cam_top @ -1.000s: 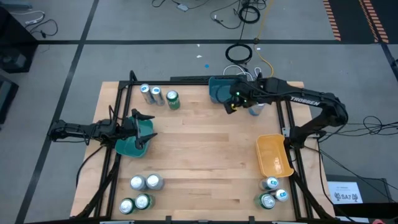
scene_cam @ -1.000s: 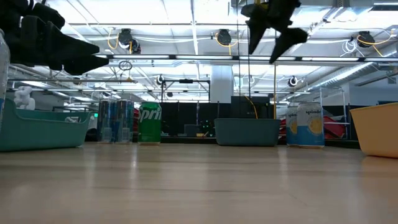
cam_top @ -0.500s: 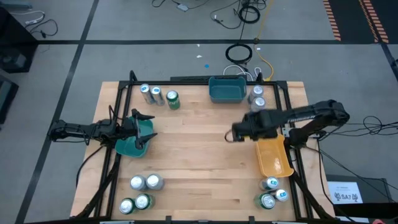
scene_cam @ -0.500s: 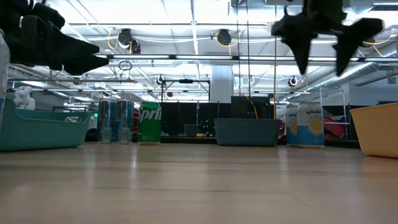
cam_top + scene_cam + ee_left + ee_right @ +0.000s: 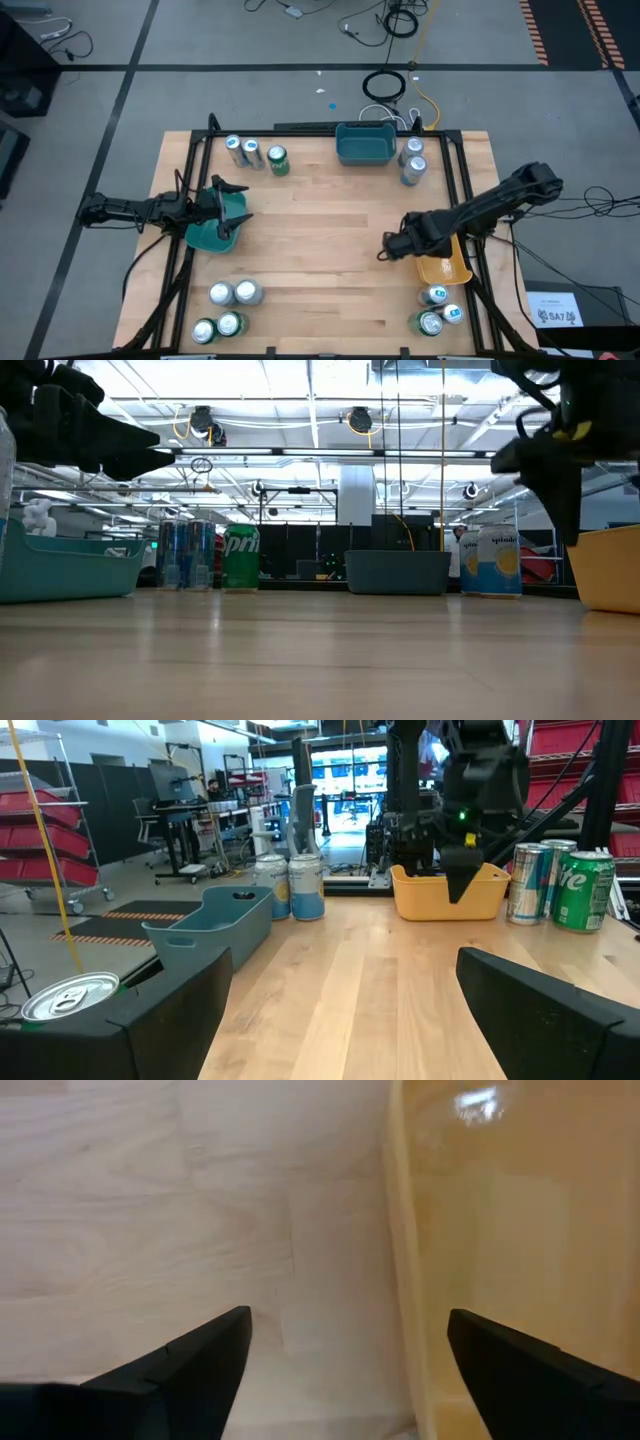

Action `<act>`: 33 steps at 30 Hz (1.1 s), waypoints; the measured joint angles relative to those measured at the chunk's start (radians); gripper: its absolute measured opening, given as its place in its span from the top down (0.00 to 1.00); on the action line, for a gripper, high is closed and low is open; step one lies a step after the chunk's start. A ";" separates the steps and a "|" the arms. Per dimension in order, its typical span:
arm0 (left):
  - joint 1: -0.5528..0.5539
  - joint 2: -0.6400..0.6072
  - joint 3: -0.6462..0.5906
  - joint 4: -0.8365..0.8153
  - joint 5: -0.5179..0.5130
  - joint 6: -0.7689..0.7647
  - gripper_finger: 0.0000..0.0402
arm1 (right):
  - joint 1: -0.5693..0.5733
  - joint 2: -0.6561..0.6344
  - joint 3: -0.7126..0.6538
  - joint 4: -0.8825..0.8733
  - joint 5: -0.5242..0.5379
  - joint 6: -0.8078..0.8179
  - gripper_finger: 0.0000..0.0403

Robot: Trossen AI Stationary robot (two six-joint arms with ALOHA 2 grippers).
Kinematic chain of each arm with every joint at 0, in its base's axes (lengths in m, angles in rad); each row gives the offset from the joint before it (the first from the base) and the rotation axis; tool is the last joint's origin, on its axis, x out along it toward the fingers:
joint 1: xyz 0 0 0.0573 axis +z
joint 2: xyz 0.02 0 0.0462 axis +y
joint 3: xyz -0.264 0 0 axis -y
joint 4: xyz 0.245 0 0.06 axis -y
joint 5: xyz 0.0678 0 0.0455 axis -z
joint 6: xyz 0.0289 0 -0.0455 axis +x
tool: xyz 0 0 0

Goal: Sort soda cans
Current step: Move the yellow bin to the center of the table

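The wooden table carries three trays and four groups of cans. Taking the yellow tray at the right edge as the landmark, the right gripper hangs above bare wood just beside the tray's inner long wall. Its fingers stand apart with the tray wall between them; the right wrist view looks straight down on wood on one side and the tray wall on the other. In the low view that arm shows as a dark shape above the yellow tray.

Just past the yellow tray's near end, at the table corner, stand three cans, two with blue and white sides and one green. Past its far end, near the blue tray, stand two silver-white cans close together; the low view shows their sides blue and yellow printed.

Across the table from the yellow tray lies the teal tray at the left edge. The left gripper hangs over it, fingers wide apart and holding nothing. One silver can top shows in the left wrist view just beside a finger.

At the far left corner stand two silver cans and a green can. At the near left corner stand four cans, two silver-topped, two green.
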 joint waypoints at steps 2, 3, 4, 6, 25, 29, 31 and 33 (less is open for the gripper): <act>0.000 0.000 0.000 0.001 0.000 0.000 0.02 | 0.009 0.000 -0.036 0.039 0.000 0.033 0.27; 0.000 0.000 0.000 0.001 0.000 0.000 0.02 | 0.012 0.000 -0.051 0.057 0.000 0.048 0.31; 0.000 0.000 0.000 0.001 0.000 0.000 0.02 | 0.013 0.000 -0.061 0.069 0.001 0.060 0.36; 0.000 0.000 0.000 0.002 0.000 0.000 0.02 | 0.015 0.000 -0.073 0.080 0.004 0.073 0.48; 0.000 0.000 0.000 0.005 0.000 0.000 0.02 | -0.145 0.155 0.234 0.038 0.114 -0.065 1.00; 0.000 0.000 0.000 0.005 0.000 0.000 0.02 | -0.195 0.288 0.413 -0.031 0.113 -0.161 1.00; 0.000 0.000 0.000 0.005 0.000 0.000 0.02 | -0.216 0.362 0.509 -0.051 0.113 -0.218 1.00; 0.000 0.000 0.000 0.005 0.000 0.000 0.02 | -0.237 0.437 0.602 -0.066 0.114 -0.271 1.00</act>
